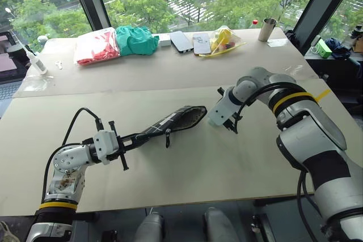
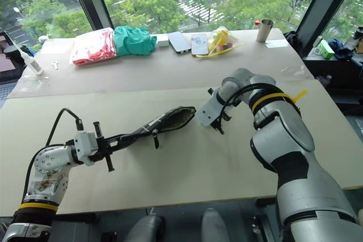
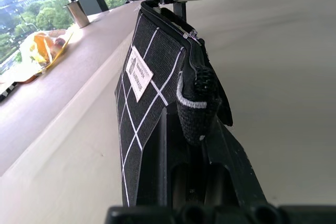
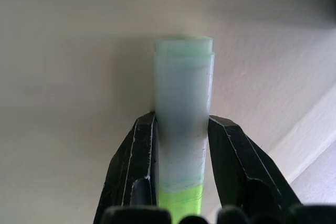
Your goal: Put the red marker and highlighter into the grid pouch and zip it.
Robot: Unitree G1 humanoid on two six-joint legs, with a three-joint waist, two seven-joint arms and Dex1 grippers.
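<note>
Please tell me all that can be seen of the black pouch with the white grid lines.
The flat black fabric pouch with thin white grid lines carries a small white label and a black zipper along its top edge. The left pincer is shut on one end and holds it off the pale table, edge up. Its far end gapes open toward the right pincer, which grips a chunky pale mint-green highlighter with a yellow-green cap.

Red bag (image 1: 96, 46), green cloth (image 1: 136, 39), metal cup (image 1: 266, 29), white bottle (image 1: 34, 60)
</note>
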